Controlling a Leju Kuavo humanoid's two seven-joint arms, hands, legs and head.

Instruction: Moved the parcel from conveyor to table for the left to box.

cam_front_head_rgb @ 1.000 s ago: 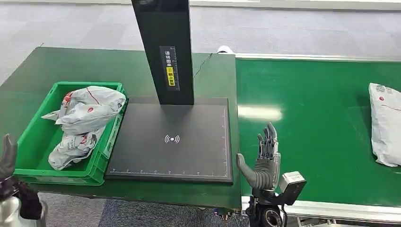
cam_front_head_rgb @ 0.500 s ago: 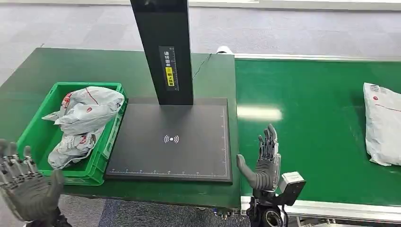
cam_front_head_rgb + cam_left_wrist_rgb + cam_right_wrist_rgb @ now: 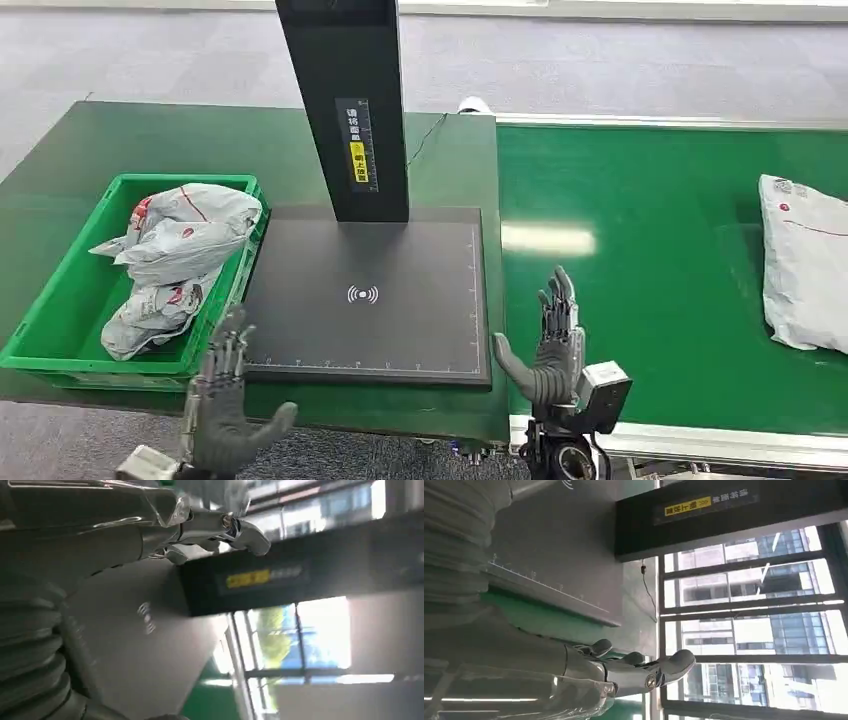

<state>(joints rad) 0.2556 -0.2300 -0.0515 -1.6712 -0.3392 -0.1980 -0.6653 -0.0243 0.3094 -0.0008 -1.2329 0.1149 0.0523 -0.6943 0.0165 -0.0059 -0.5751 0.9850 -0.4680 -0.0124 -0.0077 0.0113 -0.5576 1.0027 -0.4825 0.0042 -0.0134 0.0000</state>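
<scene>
Parcel [image 3: 806,262] lies at the conveyor's [image 3: 650,250] far right edge, well apart from the right hand [image 3: 552,350], and with both hands, also the left hand [image 3: 225,405], empty with fingers spread, a late reach might miss it.

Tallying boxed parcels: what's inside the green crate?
Crumpled grey parcel bags fill the green crate, apparently two; anything beneath them is hidden.

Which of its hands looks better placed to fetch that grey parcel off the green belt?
Probably the right hand: it is open at the conveyor edge, the parcel side. The left hand is by the green bin.
</scene>
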